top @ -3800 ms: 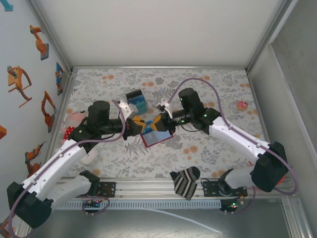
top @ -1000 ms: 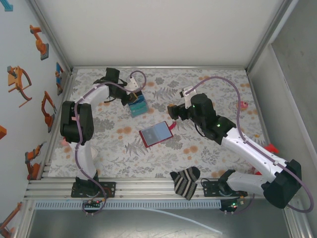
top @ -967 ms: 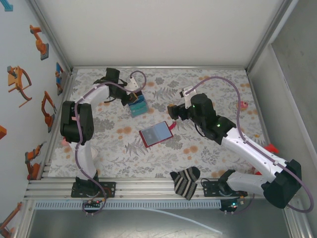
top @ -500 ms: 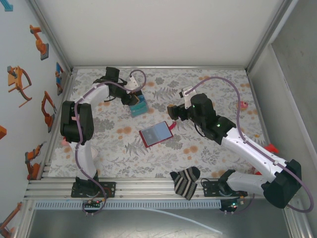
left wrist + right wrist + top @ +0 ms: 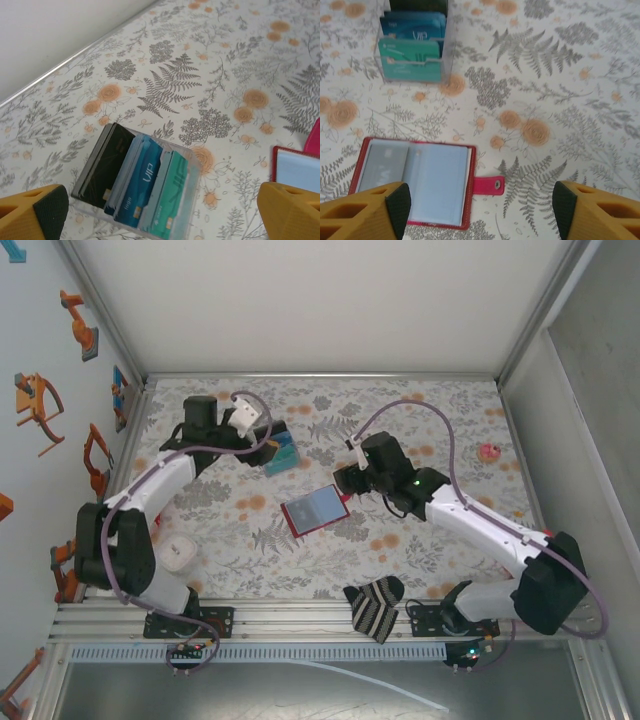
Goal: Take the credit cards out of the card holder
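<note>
While the left gripper (image 5: 268,436) hangs with its jaws spread wide and empty, a clear box (image 5: 191,195) sits directly beneath it, and the credit cards (image 5: 145,187) stand on edge inside, black, blue and teal, packed side by side, with the box walls enclosing their lower parts. The right gripper (image 5: 342,482) is likewise wide apart and holds nothing, poised over the tab side of the card holder (image 5: 415,182). That holder lies opened flat on the floral table (image 5: 430,410), near the box, red tab (image 5: 487,185) pointing away from it; faint lettering shows in one pocket. A striped sock (image 5: 375,608) lies by the front rail, and a pink item (image 5: 489,452) sits well apart.
</note>
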Robot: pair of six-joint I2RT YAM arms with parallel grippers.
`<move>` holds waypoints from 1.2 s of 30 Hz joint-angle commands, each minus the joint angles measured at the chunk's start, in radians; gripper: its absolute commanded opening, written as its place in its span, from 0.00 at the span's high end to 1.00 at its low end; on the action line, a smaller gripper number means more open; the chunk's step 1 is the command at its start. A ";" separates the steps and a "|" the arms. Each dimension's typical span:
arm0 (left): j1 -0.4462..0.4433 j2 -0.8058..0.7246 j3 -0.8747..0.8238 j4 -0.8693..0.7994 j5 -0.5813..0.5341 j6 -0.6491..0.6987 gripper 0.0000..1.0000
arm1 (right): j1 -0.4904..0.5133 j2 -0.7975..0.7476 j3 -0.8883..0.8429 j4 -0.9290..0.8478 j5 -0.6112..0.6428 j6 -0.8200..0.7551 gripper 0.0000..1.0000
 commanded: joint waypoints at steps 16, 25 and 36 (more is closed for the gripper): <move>-0.005 -0.555 -0.553 0.292 -0.332 -0.559 0.03 | 0.118 0.272 0.135 -0.121 -0.093 0.031 0.32; -0.005 -0.817 -0.692 0.225 -0.557 -0.758 0.03 | 0.175 0.395 0.207 -0.152 -0.107 0.014 0.45; -0.005 -1.054 -0.787 0.100 -0.747 -0.950 0.03 | 0.239 0.550 0.334 -0.213 -0.121 -0.022 0.58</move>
